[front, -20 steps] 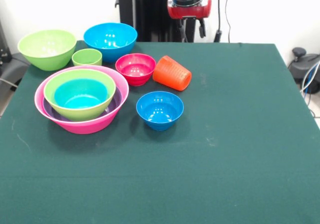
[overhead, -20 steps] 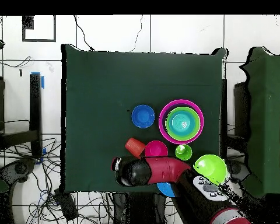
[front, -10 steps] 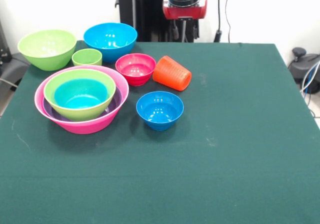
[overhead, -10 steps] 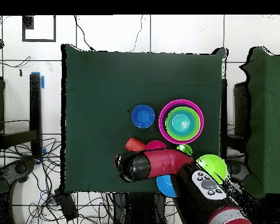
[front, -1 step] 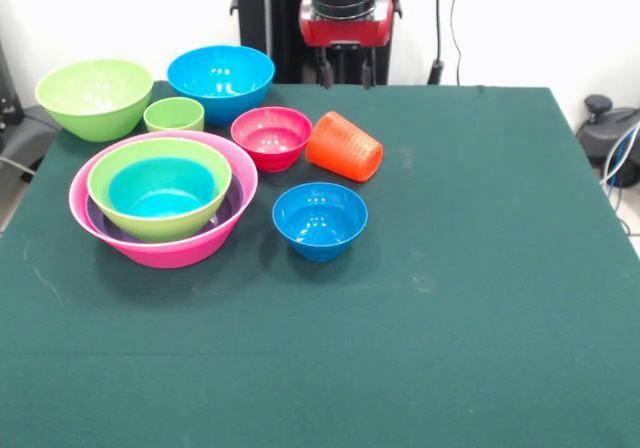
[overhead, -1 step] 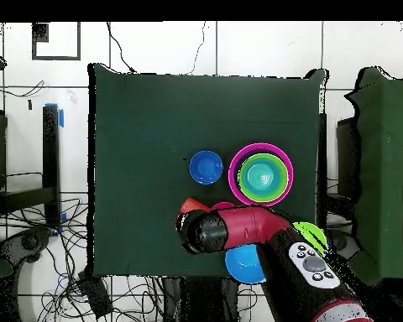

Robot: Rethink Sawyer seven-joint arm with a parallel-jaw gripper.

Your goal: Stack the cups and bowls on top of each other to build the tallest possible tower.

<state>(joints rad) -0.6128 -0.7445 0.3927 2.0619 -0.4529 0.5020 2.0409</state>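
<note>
Nearest you, the small glossy blue bowl (front, -1 step: 320,220) sits empty. At its 9 o'clock the huge pink bowl (front, -1 step: 92,216) holds purple, lime and teal bowls nested. The ribbed orange tumbler (front, -1 step: 344,146) lies tipped, mouth toward 10 o'clock. Your gripper (front, -1 step: 345,68) hangs just past it at 12, fingers parted, empty.

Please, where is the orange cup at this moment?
In the front view the orange cup lies on its side on the green table, just right of the small red bowl, behind the small blue bowl.
</note>
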